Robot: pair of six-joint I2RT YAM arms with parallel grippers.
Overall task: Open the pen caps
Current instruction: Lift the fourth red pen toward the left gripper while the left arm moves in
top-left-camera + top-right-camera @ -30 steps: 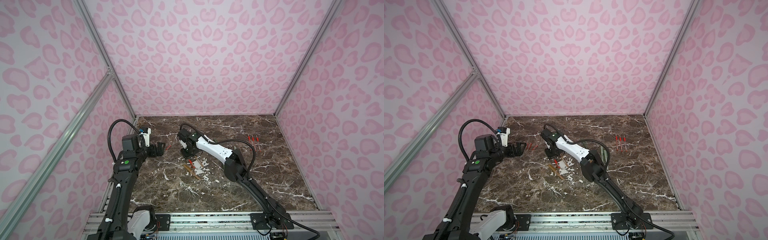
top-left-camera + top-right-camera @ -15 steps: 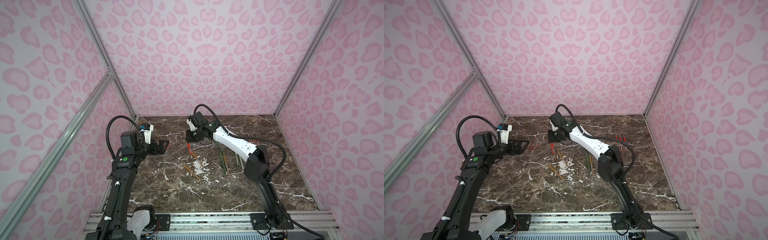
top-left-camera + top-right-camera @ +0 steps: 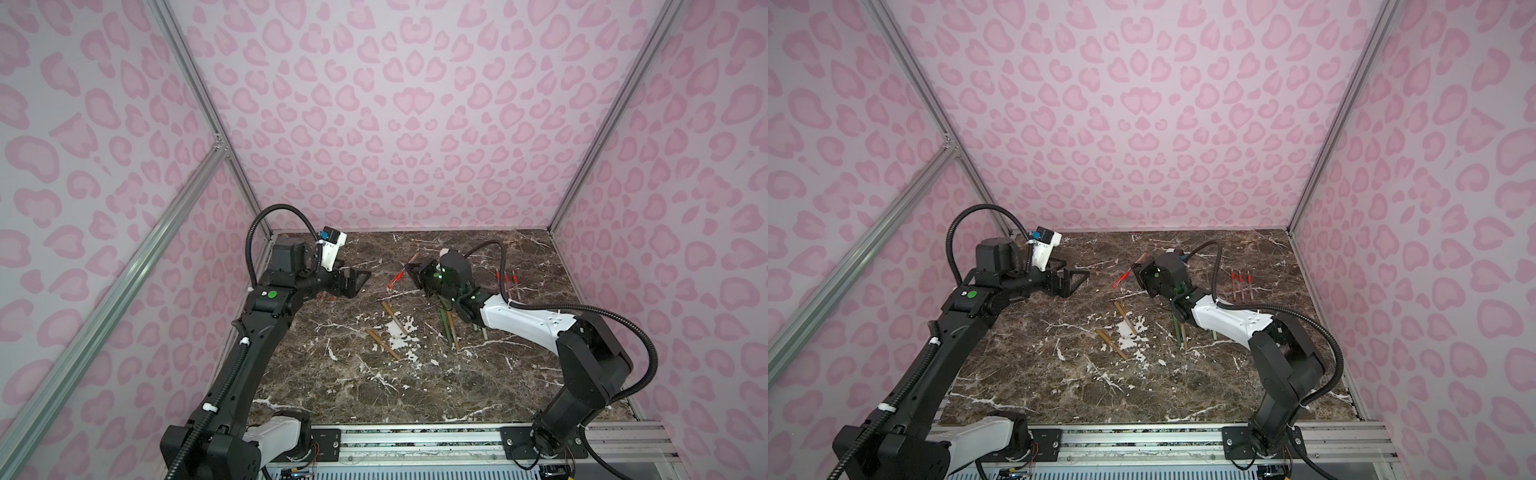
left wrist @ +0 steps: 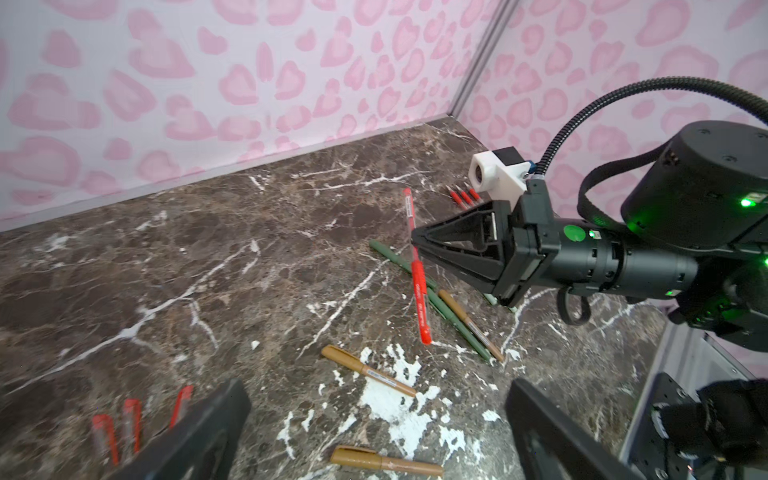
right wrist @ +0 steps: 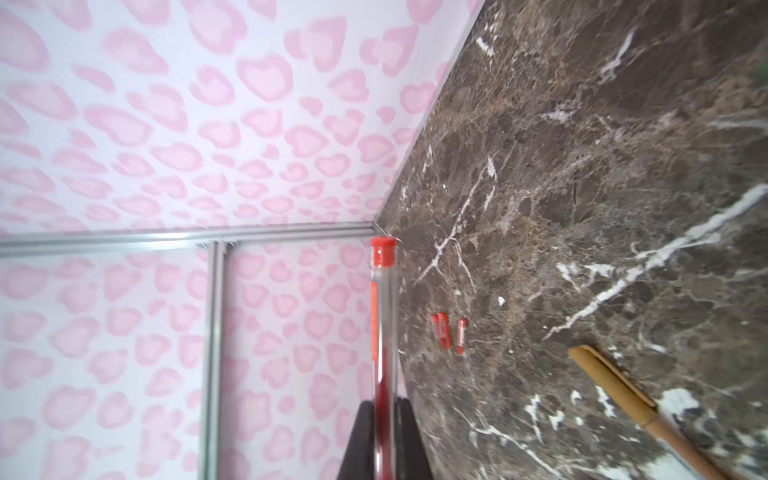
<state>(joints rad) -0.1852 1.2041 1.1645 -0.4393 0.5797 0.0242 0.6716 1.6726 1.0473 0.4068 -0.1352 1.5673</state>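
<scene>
Caps (image 4: pixel 132 428): three loose red ones on counter (image 4: pixel 208 270) beside left hand (image 3: pixel 359 284), which is spread wide; right hand (image 4: pixel 417 243) pinching red pen (image 4: pixel 409 208) mid-body above counter, cap (image 4: pixel 423 316) on it; capped tan pens (image 4: pixel 368 370) lie mid-counter.

Soft, even light fills the booth in both top views, bright on the pink walls (image 3: pixel 415 124) and leaving only faint shadows on the marble tabletop (image 3: pixel 332 395). The right wrist view is hazy, its red pen (image 5: pixel 382 332) blurred close to the lens; the left wrist view smears the nearest red pen caps (image 4: pixel 120 428).
</scene>
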